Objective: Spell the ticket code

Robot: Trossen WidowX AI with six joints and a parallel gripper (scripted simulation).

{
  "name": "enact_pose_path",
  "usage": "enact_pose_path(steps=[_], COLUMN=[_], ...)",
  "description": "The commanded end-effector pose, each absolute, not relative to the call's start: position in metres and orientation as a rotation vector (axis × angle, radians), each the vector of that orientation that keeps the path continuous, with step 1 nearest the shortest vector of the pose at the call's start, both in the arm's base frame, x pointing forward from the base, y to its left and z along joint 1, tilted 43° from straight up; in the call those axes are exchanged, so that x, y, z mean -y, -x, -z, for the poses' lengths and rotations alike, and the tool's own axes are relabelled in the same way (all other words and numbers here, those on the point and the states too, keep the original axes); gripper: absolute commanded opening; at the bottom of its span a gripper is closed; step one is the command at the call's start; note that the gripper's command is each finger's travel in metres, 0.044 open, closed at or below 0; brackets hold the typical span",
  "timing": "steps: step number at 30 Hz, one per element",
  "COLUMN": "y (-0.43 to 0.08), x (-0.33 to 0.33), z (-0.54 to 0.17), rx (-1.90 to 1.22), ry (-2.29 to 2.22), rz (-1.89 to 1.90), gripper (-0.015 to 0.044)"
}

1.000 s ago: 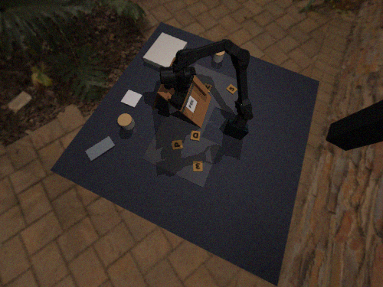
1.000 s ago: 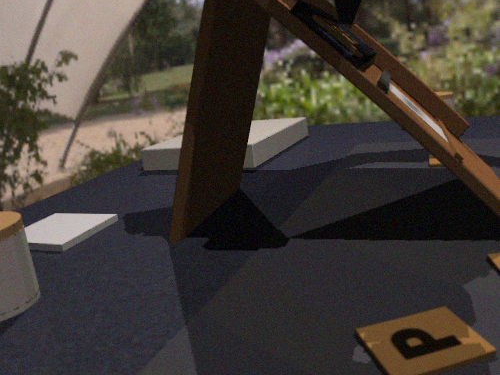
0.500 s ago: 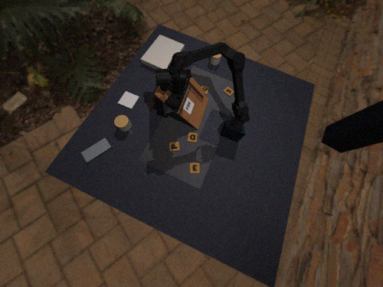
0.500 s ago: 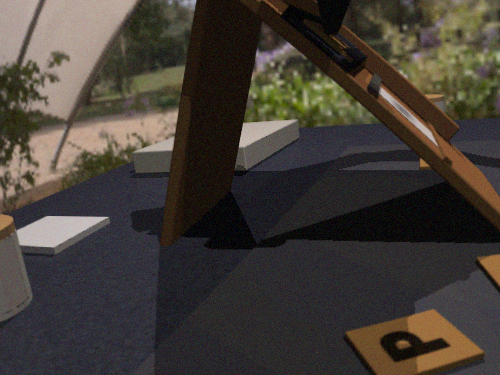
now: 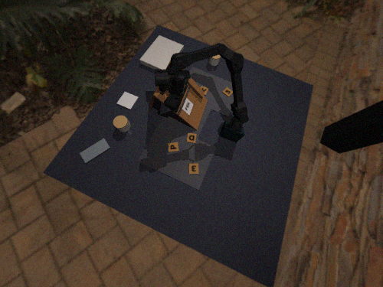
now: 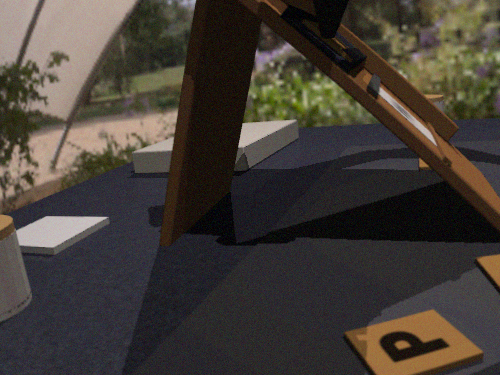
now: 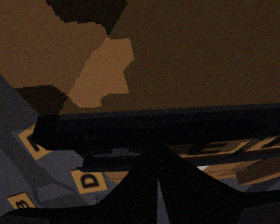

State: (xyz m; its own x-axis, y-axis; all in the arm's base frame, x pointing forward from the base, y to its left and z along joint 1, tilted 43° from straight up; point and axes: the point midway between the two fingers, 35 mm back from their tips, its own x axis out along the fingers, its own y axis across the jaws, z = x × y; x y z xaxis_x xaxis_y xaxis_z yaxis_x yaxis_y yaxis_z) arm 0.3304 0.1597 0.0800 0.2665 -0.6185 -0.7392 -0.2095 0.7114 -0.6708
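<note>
The wooden board (image 5: 197, 122) (image 6: 387, 110) leans on its rear support. Its black letter rail (image 6: 345, 66) (image 7: 100, 131) crosses the upper part. A tile with E (image 7: 215, 147) lies in the rail, with part of another tile to its right; the gripper and rail edge partly hide them. My gripper (image 6: 328, 36) (image 7: 155, 150) is shut and empty, fingertips down at the rail; exact contact is unclear. The ticket (image 5: 188, 106) (image 6: 410, 117) is too blurred to read surely. Loose tiles are P (image 5: 173, 147) (image 6: 415, 344) (image 7: 36, 143), D (image 5: 191, 138) (image 7: 89, 180) and 3 (image 5: 194, 168) (image 7: 21, 201).
Two more tiles (image 5: 227, 92) (image 5: 204, 90) lie beyond the board, near the arm. A white box (image 5: 162, 51) (image 6: 265, 137), white square (image 5: 127, 100) (image 6: 62, 232), lidded jar (image 5: 121, 124) (image 6: 10, 275), blue-grey bar (image 5: 94, 150) and another jar (image 5: 214, 60) stand around it.
</note>
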Motion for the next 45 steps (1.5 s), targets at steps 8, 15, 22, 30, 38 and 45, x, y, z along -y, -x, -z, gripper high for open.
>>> enact_pose_path(steps=[8,15,22,30,38,45], y=[-0.331,-0.332,-0.332,-0.333,-0.333,-0.334], x=[-0.157,-0.155,-0.154,-0.152,-0.15,-0.148], z=[-0.083,-0.085,-0.086,-0.088,-0.09,-0.091], rx=[-1.301,-1.301,-1.301,-1.301,-1.301,-1.301], ry=[0.785,0.785,0.785,0.785,0.785,0.785], rz=[0.314,0.315,0.315,0.315,0.315,0.315], gripper=[0.0,0.0,0.0,0.0,0.0,0.0])
